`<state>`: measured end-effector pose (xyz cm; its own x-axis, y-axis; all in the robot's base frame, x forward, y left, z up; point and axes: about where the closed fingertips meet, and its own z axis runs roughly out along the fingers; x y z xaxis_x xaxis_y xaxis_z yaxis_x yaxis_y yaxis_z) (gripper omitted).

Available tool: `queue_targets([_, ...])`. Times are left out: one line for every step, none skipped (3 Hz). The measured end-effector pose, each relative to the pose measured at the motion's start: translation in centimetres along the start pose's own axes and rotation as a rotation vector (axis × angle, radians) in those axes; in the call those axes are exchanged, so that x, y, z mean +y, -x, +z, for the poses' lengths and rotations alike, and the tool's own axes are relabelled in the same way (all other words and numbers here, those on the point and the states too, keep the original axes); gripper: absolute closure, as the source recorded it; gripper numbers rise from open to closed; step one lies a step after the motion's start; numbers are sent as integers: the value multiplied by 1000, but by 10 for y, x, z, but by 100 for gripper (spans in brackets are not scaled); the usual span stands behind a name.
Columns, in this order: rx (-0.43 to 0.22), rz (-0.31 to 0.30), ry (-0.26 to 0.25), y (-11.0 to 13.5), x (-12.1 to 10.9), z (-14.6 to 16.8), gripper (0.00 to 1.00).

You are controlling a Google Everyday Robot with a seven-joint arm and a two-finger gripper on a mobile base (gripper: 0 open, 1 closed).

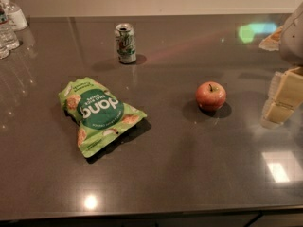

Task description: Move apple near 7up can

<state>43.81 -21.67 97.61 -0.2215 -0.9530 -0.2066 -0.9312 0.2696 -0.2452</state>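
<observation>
Hovering with gripper (pixel 283 97) at three o'clock of the apple (pixel 210 95), not touching; nothing squeezed. Not started: apple to carry from four o'clock of 7up can (pixel 125 43), well apart.

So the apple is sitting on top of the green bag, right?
No. The camera view shows the apple sitting on the table, apart from the green bag and off to its right. The gripper hangs beside the apple, at the picture's right edge.
</observation>
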Motion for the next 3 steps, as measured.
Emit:
queue_targets([-1,-1,-2,1,0,0,0])
queue_targets([-52,8,5,6,-7,11,0])
queue_targets([-112,37,27,9,-19,35,0])
